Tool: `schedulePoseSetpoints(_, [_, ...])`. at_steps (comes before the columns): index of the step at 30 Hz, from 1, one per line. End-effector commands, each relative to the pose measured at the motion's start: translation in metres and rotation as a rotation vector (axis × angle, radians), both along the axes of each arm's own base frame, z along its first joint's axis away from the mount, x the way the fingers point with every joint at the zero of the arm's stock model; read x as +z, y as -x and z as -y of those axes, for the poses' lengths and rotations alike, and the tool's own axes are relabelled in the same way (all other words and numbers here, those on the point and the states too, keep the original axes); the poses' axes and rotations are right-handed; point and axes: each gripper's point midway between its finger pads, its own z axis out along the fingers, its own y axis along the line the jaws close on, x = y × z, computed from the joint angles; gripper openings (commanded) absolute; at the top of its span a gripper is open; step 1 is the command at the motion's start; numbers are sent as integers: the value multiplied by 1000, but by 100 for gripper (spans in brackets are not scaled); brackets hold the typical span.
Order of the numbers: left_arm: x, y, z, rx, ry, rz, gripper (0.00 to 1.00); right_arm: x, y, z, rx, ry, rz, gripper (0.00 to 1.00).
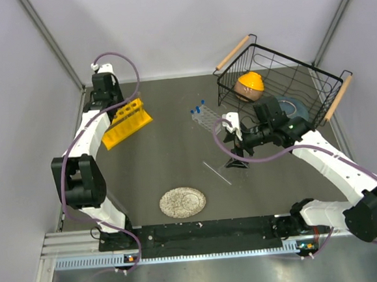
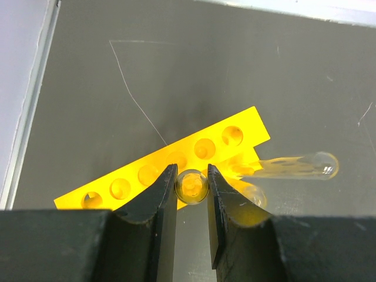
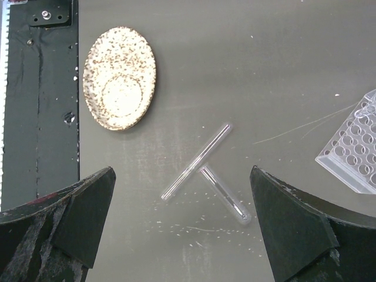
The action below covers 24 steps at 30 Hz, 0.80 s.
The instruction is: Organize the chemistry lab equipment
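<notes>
The yellow six-hole rack (image 1: pixel 126 126) lies tilted at the back left. My left gripper (image 1: pixel 122 109) is over it and shut on a clear test tube (image 2: pixel 192 187), seen end-on between the fingers (image 2: pixel 163 202) just in front of the rack (image 2: pixel 147 170). Two more test tubes stand at the rack's right end. My right gripper (image 3: pixel 182 188) is open above two test tubes lying on the table: a long thin one (image 3: pixel 197 160) and a shorter one (image 3: pixel 225 194). They show faintly in the top view (image 1: pixel 217 173). The small clear rack (image 1: pixel 206 115) holds blue-capped vials (image 1: pixel 199 107).
A round speckled disc (image 1: pixel 182 202) lies near the front centre and also shows in the right wrist view (image 3: pixel 120 77). A black wire basket (image 1: pixel 314 82) with dishes stands at the back right, behind my right arm. The clear rack's corner (image 3: pixel 355 153) is at the right of the right wrist view.
</notes>
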Motion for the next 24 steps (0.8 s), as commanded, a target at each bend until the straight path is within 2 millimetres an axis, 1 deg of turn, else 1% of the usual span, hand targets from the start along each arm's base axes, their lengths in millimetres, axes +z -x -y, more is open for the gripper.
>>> schedulePoseSetpoints(1, [-14,-4,1,-19,12,-1,6,1,1,-5,31,-8,25,99])
schedulePoseSetpoints(2, [-21,-2,2,-22,15,-16,7,0,1,-5,31,-7,23,99])
schedulePoseSetpoints(6, [-32,2,6,-32,34,-40,10,-5,-1,-5,28,5,16,99])
schedulePoseSetpoints(7, [-34,2,6,-33,36,-45,18,-6,-2,-5,27,8,14,99])
schedulePoseSetpoints(9, [-35,5,6,-29,39,-46,25,-7,-2,-5,25,13,11,99])
schedulePoseSetpoints(10, [-34,6,6,-29,39,-46,32,-8,-3,-4,25,17,15,99])
schedulePoseSetpoints(13, [-25,10,6,-29,40,-27,40,-13,-4,-4,24,29,8,99])
schedulePoseSetpoints(14, [-19,12,6,-28,41,-15,46,-15,-4,-4,25,32,5,99])
schedulePoseSetpoints(15, [-16,13,5,-25,41,-7,49,-16,-5,-4,25,35,3,99])
schedulePoseSetpoints(16, [-12,16,6,-28,41,-4,50,-19,-6,-4,26,42,1,99])
schedulePoseSetpoints(17, [-4,19,6,-31,40,14,57,-22,-7,-3,24,48,-3,99])
schedulePoseSetpoints(18, [1,21,5,-32,37,24,60,-23,-7,-3,24,54,-3,99])
schedulePoseSetpoints(19, [12,26,5,-34,34,47,63,-24,-7,-3,26,56,1,99])
schedulePoseSetpoints(21, [24,32,4,-31,30,68,67,-27,-7,-2,33,60,0,99])
schedulePoseSetpoints(22, [38,37,4,-32,30,100,69,-29,-7,-2,37,59,1,99])
schedulePoseSetpoints(24, [51,45,5,-38,34,131,71,-31,-6,-1,42,55,-9,99])
